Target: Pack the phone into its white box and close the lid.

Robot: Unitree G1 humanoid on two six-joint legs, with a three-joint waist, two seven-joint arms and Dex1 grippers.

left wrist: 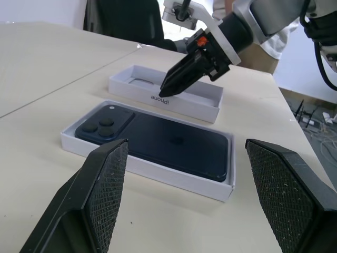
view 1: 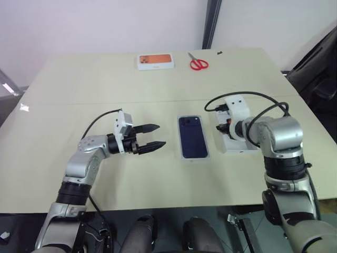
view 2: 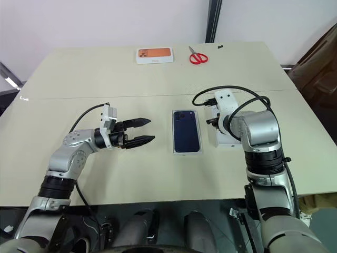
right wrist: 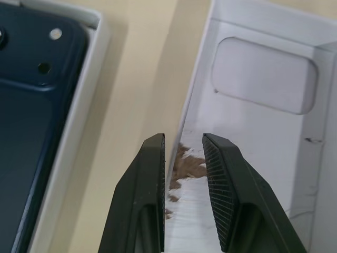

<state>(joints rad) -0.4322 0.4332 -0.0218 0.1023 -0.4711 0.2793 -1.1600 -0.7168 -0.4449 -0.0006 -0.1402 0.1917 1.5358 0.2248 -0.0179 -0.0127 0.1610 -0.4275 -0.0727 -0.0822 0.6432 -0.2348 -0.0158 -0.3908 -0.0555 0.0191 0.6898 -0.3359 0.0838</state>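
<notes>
Head view: the phone (view 1: 192,137) is lying in the white box (view 1: 206,154); the left gripper (view 1: 152,136) is hovering open beside it.

Right wrist view: the right gripper (right wrist: 183,158) is still part open over the lid (right wrist: 274,126) wall; that thin edge could slip.

A lab-like test room: a plain beige table (view 1: 79,95) against bare white walls (view 1: 105,26), with a dark chair (view 1: 321,68) nearby.
</notes>
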